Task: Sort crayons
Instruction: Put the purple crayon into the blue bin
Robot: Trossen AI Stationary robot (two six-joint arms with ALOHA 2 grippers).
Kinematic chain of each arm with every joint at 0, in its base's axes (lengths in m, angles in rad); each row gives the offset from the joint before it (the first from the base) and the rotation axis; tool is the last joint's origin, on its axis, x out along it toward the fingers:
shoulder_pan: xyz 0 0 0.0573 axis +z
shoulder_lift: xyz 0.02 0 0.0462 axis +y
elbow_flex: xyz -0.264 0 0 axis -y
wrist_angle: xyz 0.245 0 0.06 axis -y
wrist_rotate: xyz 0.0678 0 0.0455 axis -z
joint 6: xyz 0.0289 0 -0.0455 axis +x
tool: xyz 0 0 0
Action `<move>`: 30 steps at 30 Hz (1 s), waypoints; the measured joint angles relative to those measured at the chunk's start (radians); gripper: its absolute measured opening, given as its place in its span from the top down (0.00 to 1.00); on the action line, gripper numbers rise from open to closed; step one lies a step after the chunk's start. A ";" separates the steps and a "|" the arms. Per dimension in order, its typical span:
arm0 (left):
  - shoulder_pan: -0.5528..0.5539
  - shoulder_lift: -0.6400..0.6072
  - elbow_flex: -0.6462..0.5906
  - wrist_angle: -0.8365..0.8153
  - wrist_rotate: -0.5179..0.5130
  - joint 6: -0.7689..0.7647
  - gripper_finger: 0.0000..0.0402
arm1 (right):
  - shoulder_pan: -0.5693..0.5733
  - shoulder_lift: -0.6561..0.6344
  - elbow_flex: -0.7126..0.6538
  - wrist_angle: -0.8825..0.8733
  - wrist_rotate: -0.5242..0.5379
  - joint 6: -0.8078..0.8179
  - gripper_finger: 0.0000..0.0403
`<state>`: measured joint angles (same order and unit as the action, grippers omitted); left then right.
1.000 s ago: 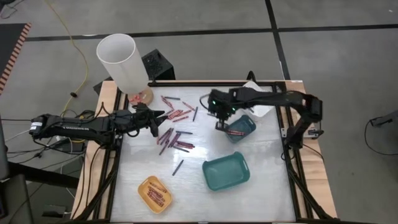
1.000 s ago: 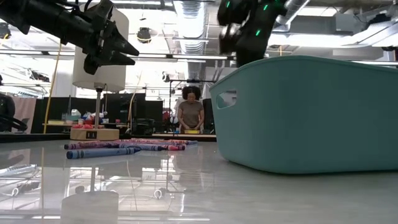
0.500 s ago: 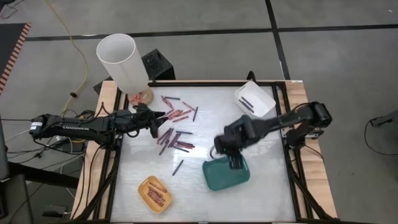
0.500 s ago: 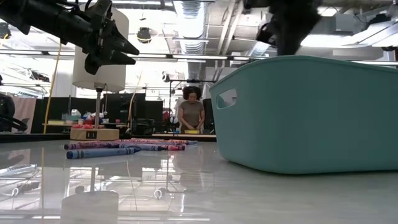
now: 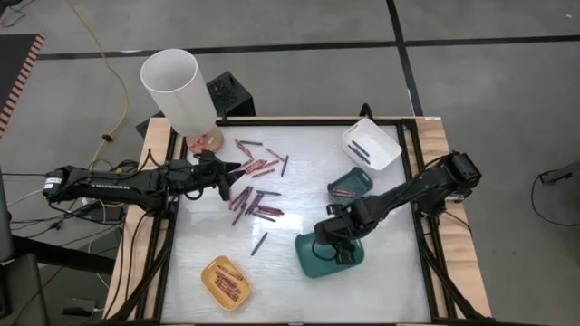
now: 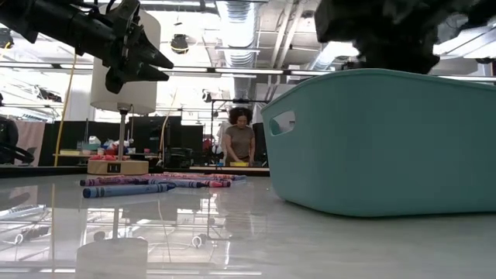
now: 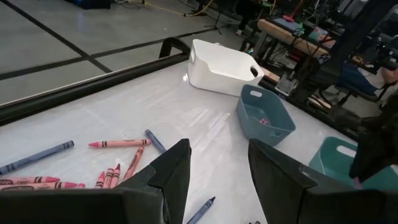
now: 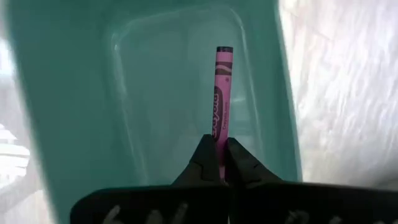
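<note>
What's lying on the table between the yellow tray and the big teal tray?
A dark blue crayon: in the high view, it lies between the yellow tray and the big teal tray.

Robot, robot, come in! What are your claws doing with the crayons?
Right gripper shut on pink crayon, over the big teal tray. Left gripper open, empty, above the loose crayons. Nothing in the way.

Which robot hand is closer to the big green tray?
Right. The right gripper hangs over the big teal tray, holding a pink crayon. The left gripper hovers across the table.
</note>
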<state>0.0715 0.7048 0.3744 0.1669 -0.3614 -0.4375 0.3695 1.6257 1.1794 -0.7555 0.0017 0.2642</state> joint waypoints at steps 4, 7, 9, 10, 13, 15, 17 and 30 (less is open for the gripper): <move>0.000 0.000 0.000 0.000 0.000 -0.001 0.62 | 0.002 0.000 -0.063 0.079 -0.003 0.018 1.00; 0.000 0.000 0.000 0.000 0.000 -0.001 0.62 | 0.002 -0.001 -0.109 0.134 -0.005 0.032 0.99; 0.000 0.000 0.000 0.000 0.000 -0.001 0.62 | 0.001 0.000 -0.134 0.141 -0.004 0.035 0.99; 0.000 0.000 0.000 -0.001 0.000 -0.001 0.62 | 0.001 0.000 -0.142 0.142 -0.004 0.035 0.99; 0.000 0.000 0.000 -0.001 0.000 -0.001 0.62 | -0.003 0.000 -0.161 0.169 -0.004 0.034 0.99; 0.000 0.000 0.000 -0.001 0.000 -0.001 0.62 | -0.006 0.000 -0.177 0.176 -0.005 0.034 0.99; 0.000 0.000 0.000 -0.005 0.000 -0.001 0.62 | -0.008 0.000 -0.195 0.193 -0.004 0.034 0.99; 0.000 0.000 0.000 -0.004 -0.002 0.006 0.62 | -0.030 0.000 -0.193 0.213 0.002 0.033 0.85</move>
<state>0.0715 0.7050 0.3744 0.1627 -0.3637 -0.4315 0.3399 1.6253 0.9863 -0.5430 0.0038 0.2976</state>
